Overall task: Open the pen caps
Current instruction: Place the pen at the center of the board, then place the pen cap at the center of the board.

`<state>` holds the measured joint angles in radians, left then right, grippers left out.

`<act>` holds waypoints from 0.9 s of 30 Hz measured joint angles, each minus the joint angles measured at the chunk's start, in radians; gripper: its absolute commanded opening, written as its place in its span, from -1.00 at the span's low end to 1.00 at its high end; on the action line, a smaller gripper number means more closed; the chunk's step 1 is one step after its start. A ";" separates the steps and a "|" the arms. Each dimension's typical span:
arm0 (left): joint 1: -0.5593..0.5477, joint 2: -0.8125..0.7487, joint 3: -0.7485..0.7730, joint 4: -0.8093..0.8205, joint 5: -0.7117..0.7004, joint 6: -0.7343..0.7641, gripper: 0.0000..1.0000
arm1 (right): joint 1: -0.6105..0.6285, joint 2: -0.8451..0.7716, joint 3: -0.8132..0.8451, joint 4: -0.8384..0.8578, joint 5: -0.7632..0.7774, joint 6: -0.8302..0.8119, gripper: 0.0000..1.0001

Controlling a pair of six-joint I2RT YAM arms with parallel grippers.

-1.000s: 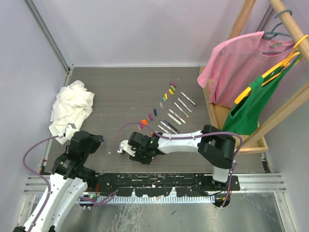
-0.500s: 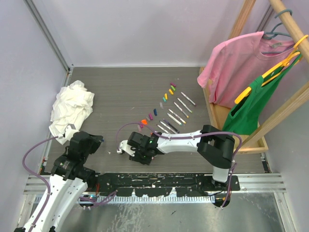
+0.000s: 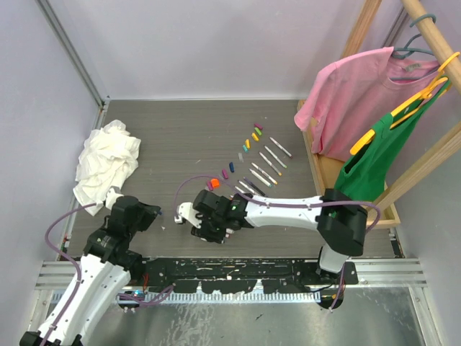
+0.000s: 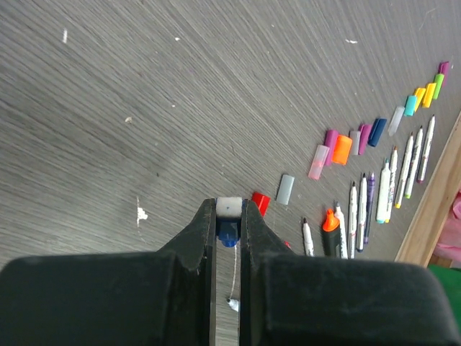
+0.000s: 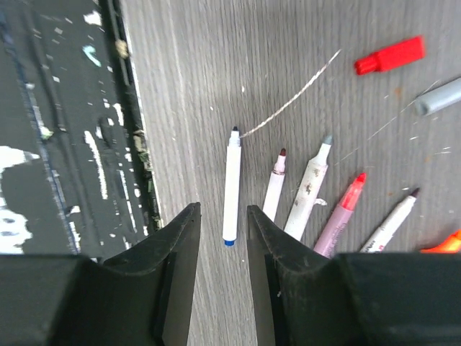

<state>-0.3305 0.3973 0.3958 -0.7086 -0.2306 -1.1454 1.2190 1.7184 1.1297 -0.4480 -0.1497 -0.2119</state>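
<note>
The right pincer [image 5: 222,210] is hanging released over the uncapped pen [image 5: 231,180], and the left pincer [image 4: 229,209] is clenching a blue cap [image 4: 228,234], best set down low.

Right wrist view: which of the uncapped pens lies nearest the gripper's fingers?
The white pen with the dark tip and blue tail end, leftmost in the row; it alone shows between the fingers of the right gripper.

Crumpled cloth [image 3: 106,162] at left of frame, diagonal row of pen caps [image 3: 234,160] at centre, pens [image 3: 263,169] alongside to its right, clothes rack [image 3: 328,171] at right edge, left gripper [image 3: 155,214] holding one cap [image 4: 228,232] and right gripper [image 3: 181,215] side by side at lower centre.
</note>
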 measured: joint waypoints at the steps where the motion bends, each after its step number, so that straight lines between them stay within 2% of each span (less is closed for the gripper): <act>1: 0.000 0.009 -0.005 0.011 0.012 -0.002 -1.00 | -0.006 -0.025 0.000 0.001 -0.011 -0.001 -0.24; 6: 0.000 0.084 -0.026 0.062 0.080 -0.023 -1.00 | -0.060 -0.144 -0.001 0.005 -0.102 -0.023 -0.24; 12: -0.018 0.302 -0.024 0.107 0.154 -0.050 -1.00 | -0.253 -0.259 -0.013 0.009 -0.208 -0.037 -0.23; 15: -0.082 0.432 -0.006 0.129 0.156 -0.053 -1.00 | -0.343 -0.286 -0.019 0.006 -0.241 -0.039 -0.22; 19: -0.191 0.574 0.046 0.164 0.133 -0.056 -0.99 | -0.396 -0.301 -0.031 0.005 -0.285 -0.040 -0.21; 22: -0.233 0.650 0.077 0.213 0.121 -0.061 -0.88 | -0.428 -0.310 -0.039 0.005 -0.314 -0.040 -0.21; 27: -0.254 0.692 0.079 0.262 0.109 -0.070 -0.71 | -0.484 -0.343 -0.050 0.002 -0.351 -0.040 -0.22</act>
<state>-0.5846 1.0889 0.4747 -0.4465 -0.1211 -1.2156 0.7345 1.3758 1.0801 -0.4465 -0.5011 -0.2523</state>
